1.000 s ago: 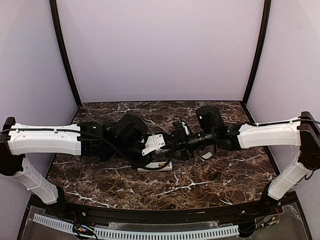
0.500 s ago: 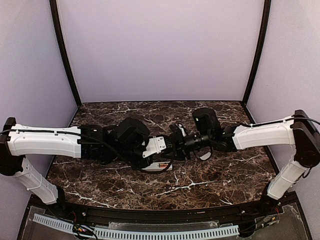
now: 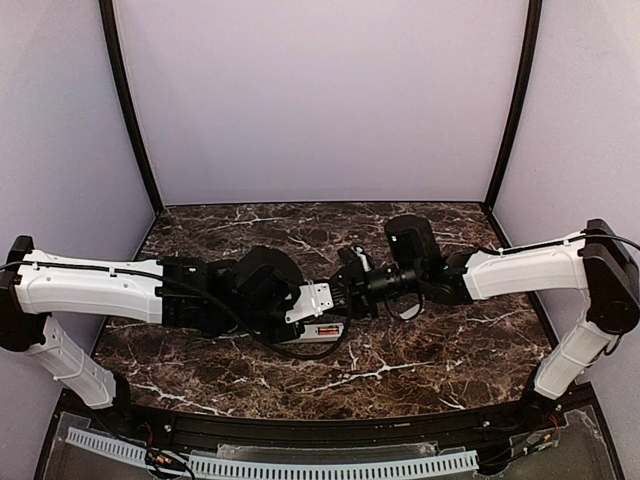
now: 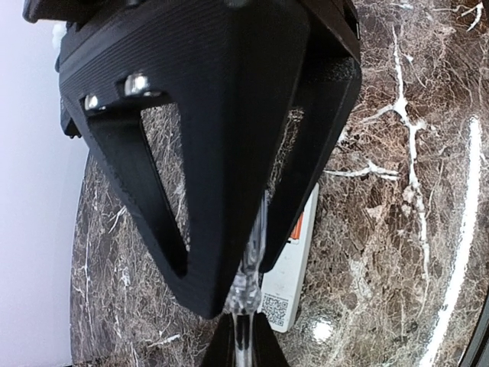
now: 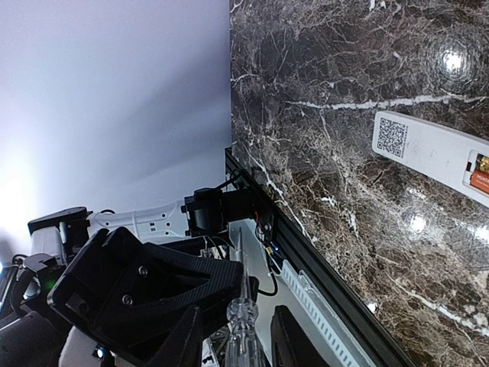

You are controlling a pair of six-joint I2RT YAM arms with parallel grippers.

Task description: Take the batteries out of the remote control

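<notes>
Left hand [image 4: 238,302] edged nearer, jaws nearly shut, right hand [image 5: 238,310] grip unclear, slim white remote [image 5: 428,145]

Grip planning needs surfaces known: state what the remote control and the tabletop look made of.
Remote control: likely moulded plastic, white, smooth matte shell, QR label. Tabletop: dark marble-look slab, white veins, polished, mirroring lamp glare; real stone or laminate is unclear.

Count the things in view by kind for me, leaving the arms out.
remote control: 1
batteries: 1 orange one showing in the open recess; a second cannot be told
Total: 2
</notes>
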